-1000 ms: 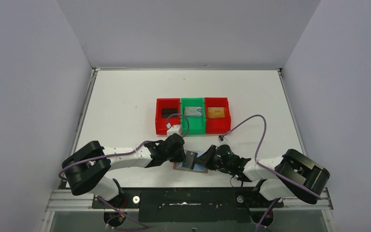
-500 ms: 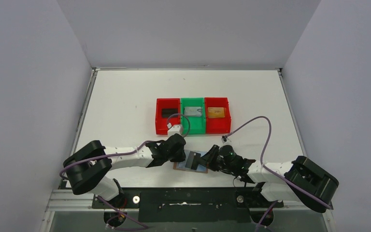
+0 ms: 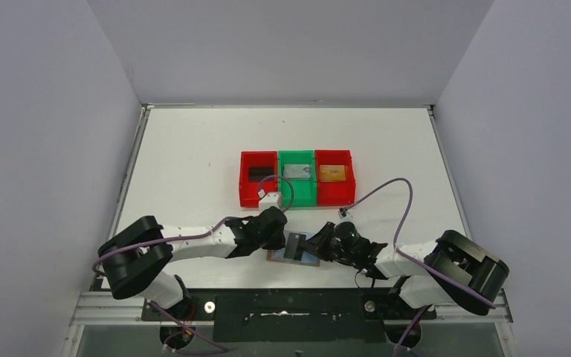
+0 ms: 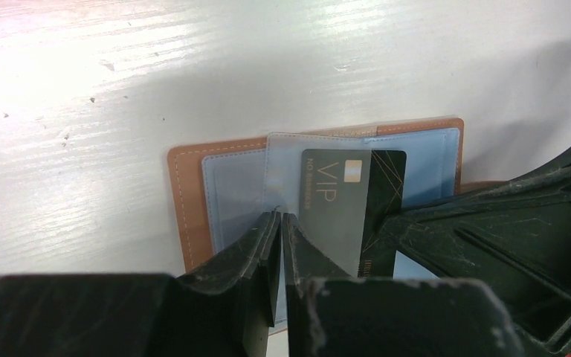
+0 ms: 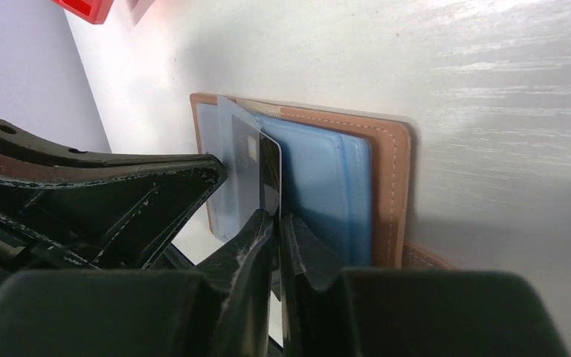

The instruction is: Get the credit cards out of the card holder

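Observation:
The tan card holder (image 4: 186,193) lies open on the table near the front edge (image 3: 306,259), pale blue pockets up. A clear inner sleeve (image 4: 282,163) is lifted off it, and my left gripper (image 4: 281,216) is shut on that sleeve's left edge. A black credit card (image 4: 386,178) marked VIP sits partly inside the sleeve. In the right wrist view this card (image 5: 269,167) stands on edge, and my right gripper (image 5: 277,216) is shut on its edge. Both grippers (image 3: 284,239) (image 3: 317,242) meet over the holder from either side.
Three bins stand in a row behind the holder: a red bin (image 3: 247,186) with a black card, a green bin (image 3: 297,192) with a silver-grey card, and a red bin (image 3: 336,192) with a gold-orange card. The table's front edge is just in front of the holder.
The right arm's elbow swung out to the right and came back. Both grippers and the card holder stay in about the same place.

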Robot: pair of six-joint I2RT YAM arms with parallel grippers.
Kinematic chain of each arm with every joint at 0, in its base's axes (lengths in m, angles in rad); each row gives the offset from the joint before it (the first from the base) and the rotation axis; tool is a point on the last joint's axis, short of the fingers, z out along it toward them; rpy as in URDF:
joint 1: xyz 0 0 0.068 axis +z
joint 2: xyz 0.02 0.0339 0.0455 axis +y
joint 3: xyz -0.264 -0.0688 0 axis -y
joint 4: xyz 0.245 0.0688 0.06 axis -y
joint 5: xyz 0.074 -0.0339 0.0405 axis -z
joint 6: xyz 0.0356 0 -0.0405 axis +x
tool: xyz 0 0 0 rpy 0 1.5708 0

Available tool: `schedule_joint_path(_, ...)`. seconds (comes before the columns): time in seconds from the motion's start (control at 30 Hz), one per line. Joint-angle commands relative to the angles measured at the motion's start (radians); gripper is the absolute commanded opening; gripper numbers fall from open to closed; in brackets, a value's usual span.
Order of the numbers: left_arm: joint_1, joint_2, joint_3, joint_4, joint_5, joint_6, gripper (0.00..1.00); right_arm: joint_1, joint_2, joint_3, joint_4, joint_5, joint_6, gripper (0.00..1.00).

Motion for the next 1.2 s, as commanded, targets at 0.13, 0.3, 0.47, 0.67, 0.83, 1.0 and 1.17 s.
schedule_joint_path(0.13, -0.007, -0.030, -0.041, -0.164, -0.043, 0.017, 0.09, -0.012, -0.106, 0.002, -0.155, 0.066, -0.041, 0.03)
schedule_joint_path(0.3, -0.007, -0.114, -0.023, -0.114, -0.035, 0.065, 0.20, -0.015, -0.149, 0.007, -0.239, 0.092, -0.064, 0.03)
schedule_joint_path(0.47, -0.007, -0.151, 0.035, -0.060, 0.031, 0.123, 0.34, -0.017, -0.127, 0.013, -0.204, 0.063, -0.070, 0.04)
schedule_joint_path(0.67, -0.001, -0.093, 0.029, 0.157, 0.282, 0.128, 0.34, -0.018, -0.105, 0.053, -0.238, 0.063, -0.096, 0.08)
schedule_joint_path(0.83, 0.000, -0.006, 0.034, 0.153, 0.257, 0.053, 0.34, -0.022, -0.102, 0.059, -0.236, 0.054, -0.103, 0.09)
schedule_joint_path(1.0, -0.003, 0.014, -0.004, 0.158, 0.225, 0.001, 0.33, -0.023, -0.098, 0.056, -0.237, 0.050, -0.098, 0.10)
schedule_joint_path(1.17, -0.005, 0.008, -0.069, 0.163, 0.213, -0.012, 0.29, -0.024, -0.094, 0.038, -0.170, 0.030, -0.079, 0.13)
